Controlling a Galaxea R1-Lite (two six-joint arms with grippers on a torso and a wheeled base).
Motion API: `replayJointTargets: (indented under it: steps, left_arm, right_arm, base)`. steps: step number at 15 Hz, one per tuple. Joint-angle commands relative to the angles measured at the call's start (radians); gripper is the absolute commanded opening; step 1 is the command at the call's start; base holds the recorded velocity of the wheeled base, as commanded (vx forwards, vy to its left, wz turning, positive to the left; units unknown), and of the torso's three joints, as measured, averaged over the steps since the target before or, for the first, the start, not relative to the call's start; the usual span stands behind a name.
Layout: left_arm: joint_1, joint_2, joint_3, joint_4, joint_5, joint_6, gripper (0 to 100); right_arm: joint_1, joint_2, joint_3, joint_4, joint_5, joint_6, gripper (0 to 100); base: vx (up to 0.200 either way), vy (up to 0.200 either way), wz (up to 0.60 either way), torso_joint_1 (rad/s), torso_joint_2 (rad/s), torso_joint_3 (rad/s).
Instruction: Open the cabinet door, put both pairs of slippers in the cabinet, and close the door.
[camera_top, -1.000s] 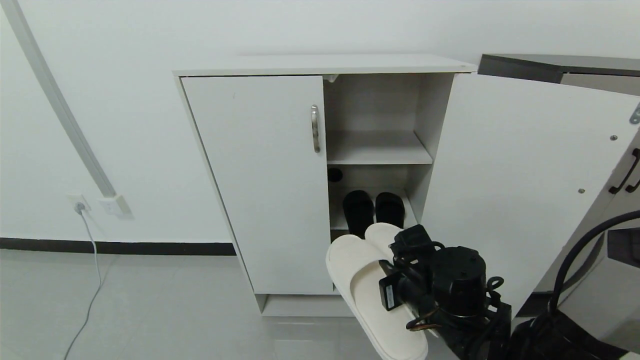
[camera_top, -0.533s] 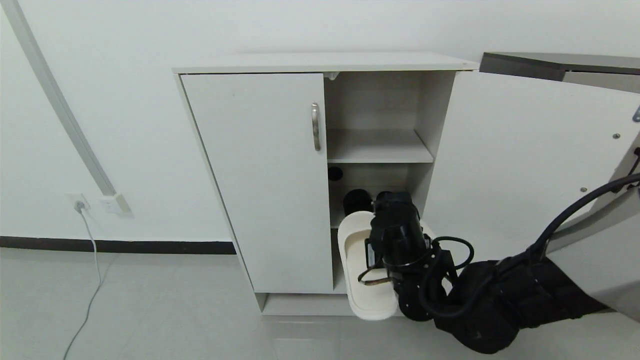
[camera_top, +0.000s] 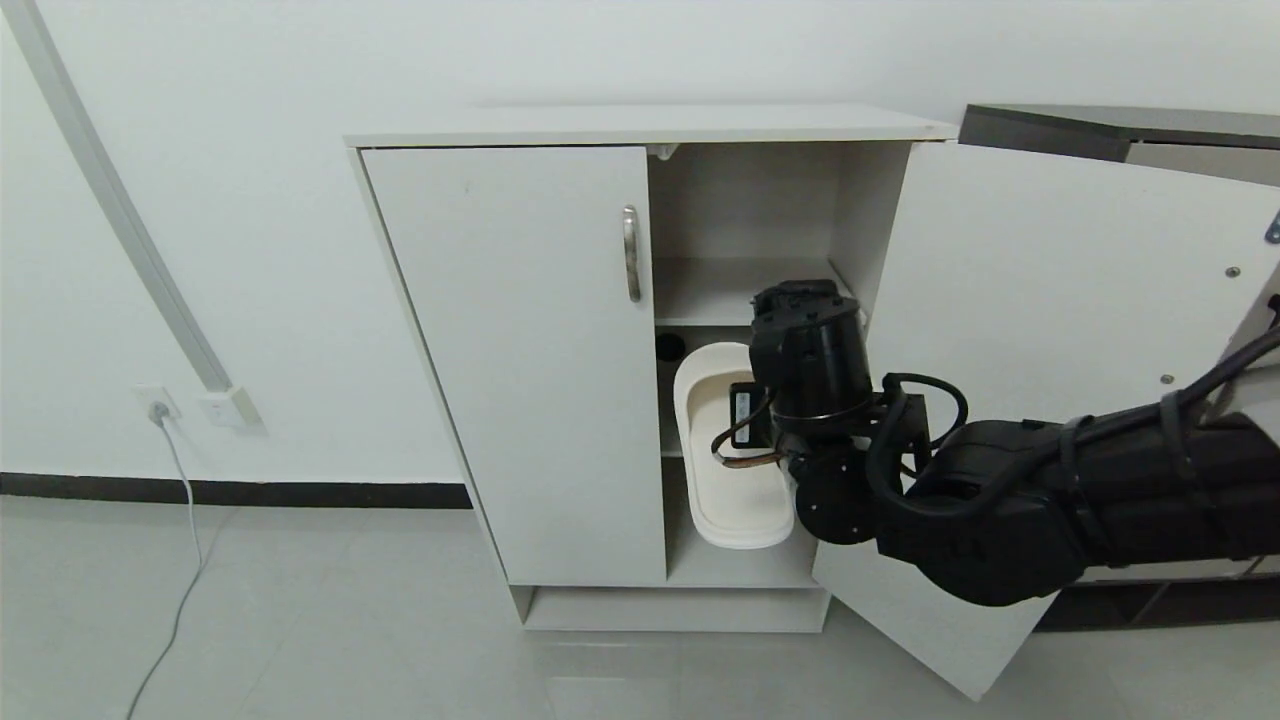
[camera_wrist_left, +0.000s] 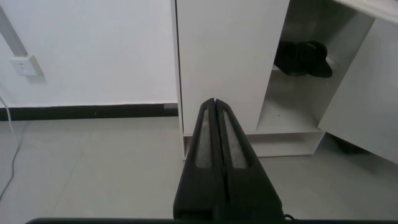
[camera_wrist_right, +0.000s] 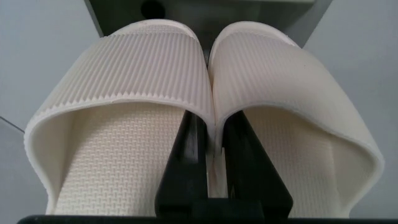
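Our right claw (camera_wrist_right: 213, 134) pinches the inner edges of the white slippers (camera_wrist_right: 124, 112) together. In the last second it has swung them up from low in front of the cabinet (camera_top: 640, 125) to just outside its open right half, where the black slippers (camera_wrist_left: 303, 58) already sit on a shelf. Our left claw (camera_wrist_left: 214, 109) hangs pressed together and empty, so we judge that only putting the white pair inside, release and shutting the door (camera_top: 1050, 300) remain.

Centre frame, a pair of slippers (camera_top: 720, 500) held in the right gripper (camera_wrist_right: 214, 134) hangs in front of the opening of the cabinet (camera_top: 640, 125), shut door (camera_top: 520, 360) at left, open door (camera_top: 1030, 330) at right.
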Motion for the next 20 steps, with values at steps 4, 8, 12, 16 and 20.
replayJointTargets:
  steps: [4,8,12,16,20]
  left_arm:
    - [0.0,0.001,0.0,0.0,-0.001,0.0,0]
    - [0.0,0.001,0.0,0.0,-0.003,0.001,0]
    - [0.0,0.001,0.0,0.0,-0.003,0.001,0]
    - [0.0,0.001,0.0,0.0,-0.003,0.0,0]
    - [0.0,0.001,0.0,0.0,-0.001,0.0,0]
  right_arm:
    - [-0.001,-0.034,-0.016,0.001,0.002,-0.021,0]
    - [-0.006,-0.033,-0.021,-0.001,0.005,-0.021,0]
    - [-0.009,-0.034,-0.03,-0.001,0.005,-0.03,0]
    - [-0.016,-0.03,-0.028,0.001,0.005,-0.032,0]
    - [-0.024,-0.022,-0.025,0.004,0.013,-0.042,0]
  base:
    - [0.0,0.0,0.0,0.0,0.0,0.0]
    - [0.15,0.0,0.0,-0.004,0.0,0.003]
    - [0.2,0.0,0.0,0.002,0.01,0.001]
    - [0.2,0.0,0.0,0.001,0.0,-0.004]
    - [0.05,0.0,0.0,0.001,0.0,0.001]
